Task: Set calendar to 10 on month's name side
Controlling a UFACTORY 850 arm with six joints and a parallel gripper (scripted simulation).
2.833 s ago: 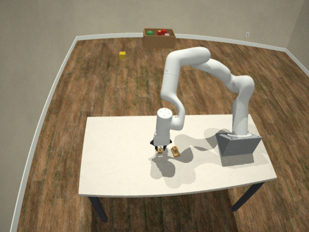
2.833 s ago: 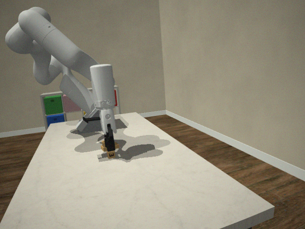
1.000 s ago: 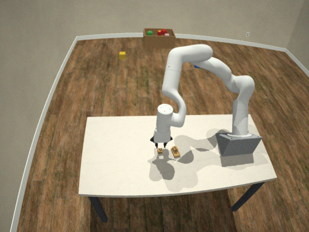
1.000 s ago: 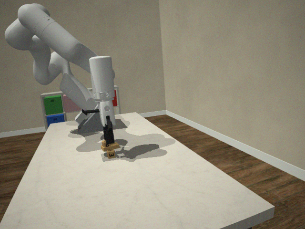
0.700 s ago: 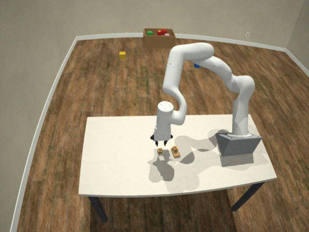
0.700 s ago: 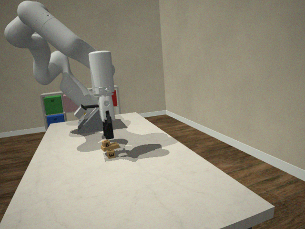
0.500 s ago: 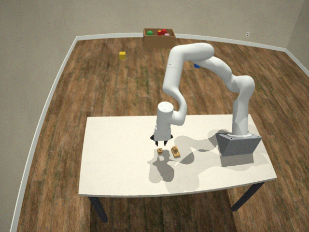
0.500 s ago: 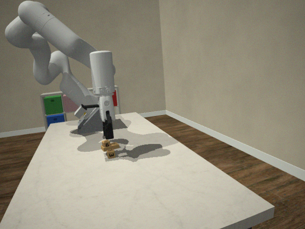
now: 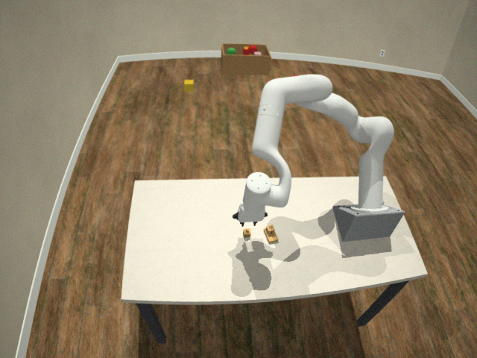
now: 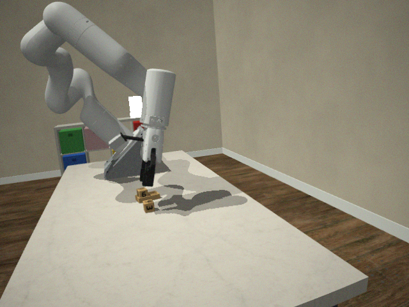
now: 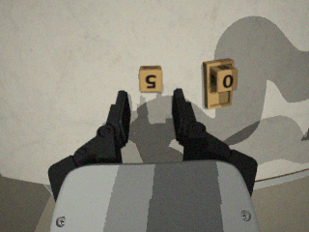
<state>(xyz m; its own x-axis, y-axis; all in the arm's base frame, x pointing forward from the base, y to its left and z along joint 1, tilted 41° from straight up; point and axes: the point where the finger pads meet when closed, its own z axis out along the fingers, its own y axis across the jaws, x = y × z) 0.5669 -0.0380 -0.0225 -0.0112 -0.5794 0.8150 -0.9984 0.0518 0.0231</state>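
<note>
In the top view, a yellow block (image 9: 188,85) lies on the floor (image 9: 162,127) at the far left, well apart from the table (image 9: 173,239) (image 10: 185,251) (image 11: 77,48). Next, against the wall, is a brown box (image 9: 245,65) with a green ball (image 9: 231,51) and red things inside.

On the table, the loose cube (image 9: 247,233) (image 10: 148,206) (image 11: 151,80) comes first. It sits outside the tray, with a 5 on its top that reads upside down in the wrist view; the exterior view shows a 3 lying on its side.

The pincer (image 9: 248,224) (image 10: 147,184) (image 11: 151,101) hangs above the table near that cube, pointing down. Its two black fingers stand about half open, apart from each other, and it has hold of nothing.

Just right of the loose cube and apart from it is the wooden tray (image 9: 273,240) (image 10: 142,199) (image 11: 207,87), resting on the table. The second cube (image 9: 270,227) (image 10: 142,192) (image 11: 227,81) stands in it, showing 0 on top and what looks like a 6 towards the exterior view. Whether it sits fully flat on the tray's floor, I cannot tell.

Farther right, the white arm (image 9: 267,127) (image 10: 99,49) rises from a grey stand (image 9: 370,227) (image 10: 127,165) on the table.
</note>
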